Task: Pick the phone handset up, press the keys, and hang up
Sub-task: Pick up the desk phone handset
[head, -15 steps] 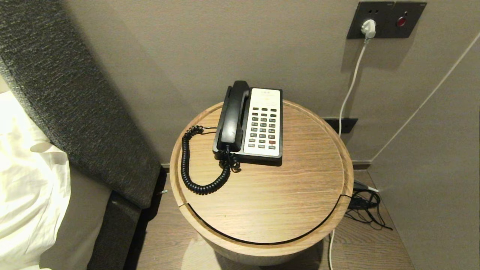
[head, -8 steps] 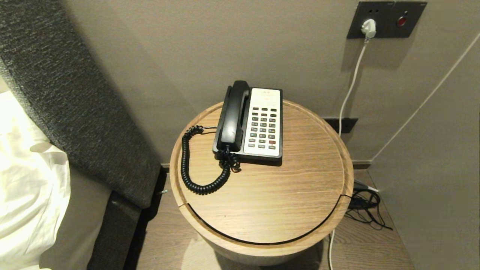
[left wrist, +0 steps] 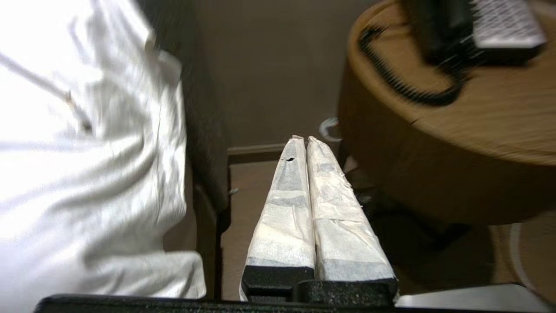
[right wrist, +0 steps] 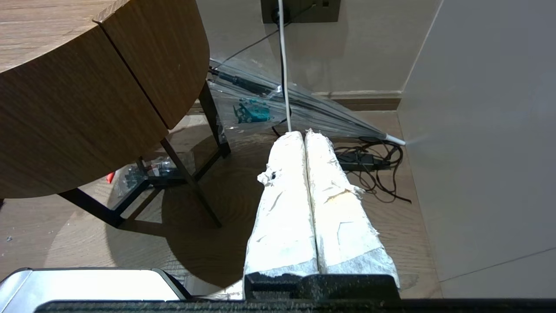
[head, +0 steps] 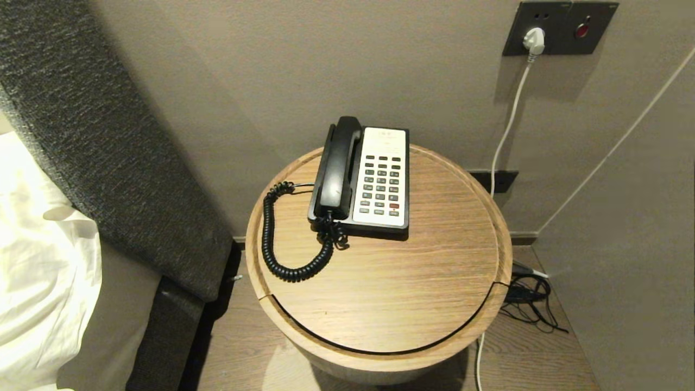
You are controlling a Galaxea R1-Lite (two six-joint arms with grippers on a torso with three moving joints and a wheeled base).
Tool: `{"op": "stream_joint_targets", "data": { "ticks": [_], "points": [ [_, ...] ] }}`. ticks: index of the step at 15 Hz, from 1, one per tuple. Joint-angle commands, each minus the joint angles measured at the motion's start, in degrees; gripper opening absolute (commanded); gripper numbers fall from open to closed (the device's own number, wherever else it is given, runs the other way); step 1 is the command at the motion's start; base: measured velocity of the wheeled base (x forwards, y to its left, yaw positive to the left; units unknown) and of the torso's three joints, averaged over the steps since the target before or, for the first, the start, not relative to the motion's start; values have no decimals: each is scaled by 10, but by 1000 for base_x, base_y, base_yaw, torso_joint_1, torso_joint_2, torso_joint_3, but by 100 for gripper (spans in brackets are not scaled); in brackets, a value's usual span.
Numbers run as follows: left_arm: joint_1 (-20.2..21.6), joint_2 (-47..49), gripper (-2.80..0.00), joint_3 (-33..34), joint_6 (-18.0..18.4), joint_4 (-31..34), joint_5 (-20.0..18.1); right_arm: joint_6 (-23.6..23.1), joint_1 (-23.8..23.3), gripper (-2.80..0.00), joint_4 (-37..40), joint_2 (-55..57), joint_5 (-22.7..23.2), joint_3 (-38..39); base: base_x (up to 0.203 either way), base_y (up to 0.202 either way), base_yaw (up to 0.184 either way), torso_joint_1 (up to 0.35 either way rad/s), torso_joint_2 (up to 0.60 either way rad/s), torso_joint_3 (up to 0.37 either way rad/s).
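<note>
Tape-wrapped fingers of our left gripper (left wrist: 306, 140) were pressed together, holding nothing, raised beside the round table (left wrist: 499, 130). Our right gripper (right wrist: 304, 134) was likewise closed and empty near table-top height. We saw the phone handset (head: 337, 165) cradled on the phone base (head: 381, 179) by the table's far edge.

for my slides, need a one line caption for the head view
Black phone handset resting on its phone base atop a round wooden table, coiled cord looping left.

L end effector (left wrist: 306, 140) closed, R end effector (right wrist: 304, 132) closed – both above table height
</note>
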Motion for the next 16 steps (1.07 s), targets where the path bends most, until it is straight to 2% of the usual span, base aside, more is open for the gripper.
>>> {"op": "stream_joint_targets", "data": {
  "ticks": [1, 4, 6, 7, 9, 10, 11, 13, 14, 16],
  "points": [
    [0, 138, -280, -170, -1, 105, -53, -1, 0, -280, 0, -3, 0, 0, 0, 0, 0, 0, 0, 0],
    [0, 347, -280, -355, -1, 167, -126, -1, 0, -280, 0, -3, 0, 0, 0, 0, 0, 0, 0, 0],
    [-13, 476, -280, -466, -1, 211, -153, -1, 0, -280, 0, -3, 0, 0, 0, 0, 0, 0, 0, 0],
    [-36, 533, -280, -515, -4, 234, -161, -1, 0, -280, 0, -3, 0, 0, 0, 0, 0, 0, 0, 0],
    [-127, 630, -280, -592, -26, 263, -161, -1, 0, -280, 0, -3, 0, 0, 0, 0, 0, 0, 0, 0],
    [-182, 673, -280, -627, -48, 271, -143, -1, 0, -280, 0, -3, 0, 0, 0, 0, 0, 0, 0, 0],
    [-238, 719, -280, -669, -87, 274, -114, -1, 0, -280, 0, -3, 0, 0, 0, 0, 0, 0, 0, 0],
    [-298, 798, -280, -744, -155, 277, -62, -1, 0, -280, 0, -3, 0, 0, 0, 0, 0, 0, 0, 0],
    [-315, 835, -280, -778, -169, 278, -36, -1, 0, -280, 0, -3, 0, 0, 0, 0, 0, 0, 0, 0],
    [-338, 896, -280, -826, -157, 279, 57, -1, 0, -280, 0, -3, 0, 0, 0, 0, 0, 0, 0, 0]
  ]
}}
